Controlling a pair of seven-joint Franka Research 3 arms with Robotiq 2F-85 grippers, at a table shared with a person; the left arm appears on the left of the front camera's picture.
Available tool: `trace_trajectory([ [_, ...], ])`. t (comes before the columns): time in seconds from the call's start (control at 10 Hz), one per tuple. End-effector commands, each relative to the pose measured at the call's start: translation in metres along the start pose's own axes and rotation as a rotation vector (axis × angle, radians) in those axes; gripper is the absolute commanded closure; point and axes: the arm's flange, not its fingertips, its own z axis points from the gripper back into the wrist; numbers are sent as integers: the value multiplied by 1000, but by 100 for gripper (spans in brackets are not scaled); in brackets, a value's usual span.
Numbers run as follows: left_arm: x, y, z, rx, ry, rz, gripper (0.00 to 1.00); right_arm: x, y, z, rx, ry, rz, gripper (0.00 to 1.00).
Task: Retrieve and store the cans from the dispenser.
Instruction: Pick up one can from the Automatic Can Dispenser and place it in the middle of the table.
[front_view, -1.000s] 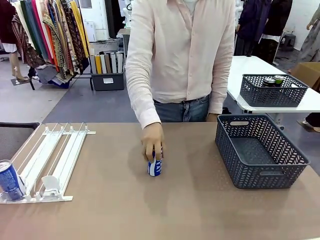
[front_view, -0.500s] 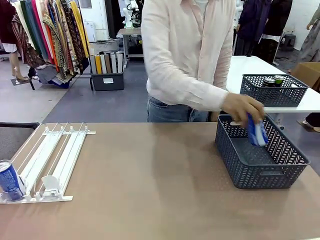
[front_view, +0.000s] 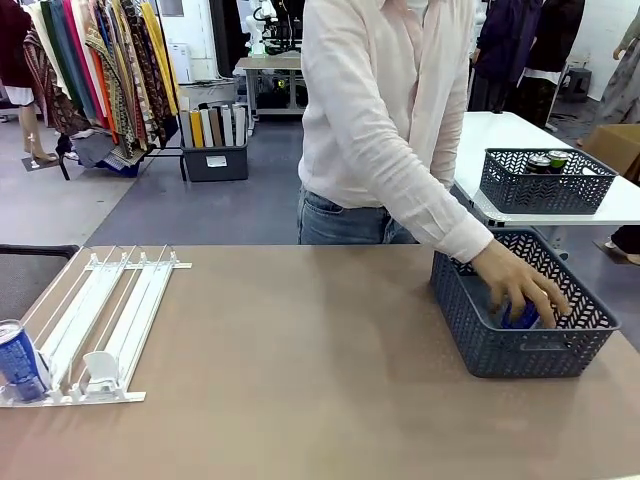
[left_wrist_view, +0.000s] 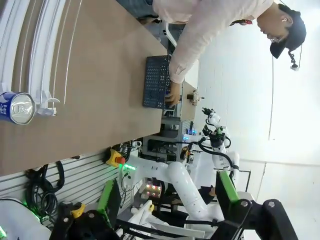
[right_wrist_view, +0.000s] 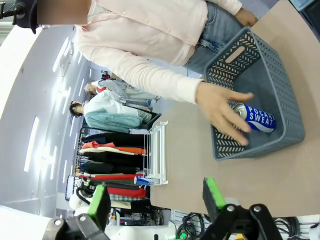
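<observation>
While person's hand (front_view: 520, 285) reaches into basket (front_view: 530, 355) at right of surface (front_view: 300, 390), fingers on blue can (right_wrist_view: 257, 118) standing inside, second can (front_view: 20, 360) stands upright at near left end of dispenser (front_view: 110, 310). Left tool (left_wrist_view: 166, 192) released, empty. Right tool (right_wrist_view: 156, 197) released, empty.

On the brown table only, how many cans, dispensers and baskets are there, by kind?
Blue cans: 2 (dispenser can, basket can)
Dispenser: 1
Basket: 1
Total: 4
</observation>
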Motion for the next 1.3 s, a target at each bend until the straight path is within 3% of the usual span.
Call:
trace_trajectory([
  [0.0,-2,3,5,4,16,-25,0,3,3,0,32,-13,25,0],
  [0.5,0,1,0,-1,0,-2,0,3,3,0,32,-13,25,0],
  [0.6,18,-2,-15,261,-12,59,0,3,3,0,32,-13,25,0],
  [0.8,26,15,-76,675,161,32,0,3,3,0,32,-13,25,0],
  [0.9,30,29,-104,821,191,-27,0,3,3,0,32,-13,25,0],
  [1.1,43,39,-136,993,88,-268,0,3,3,0,32,-13,25,0],
  [1.2,41,44,-153,1100,127,-344,0,3,3,0,32,-13,25,0],
])
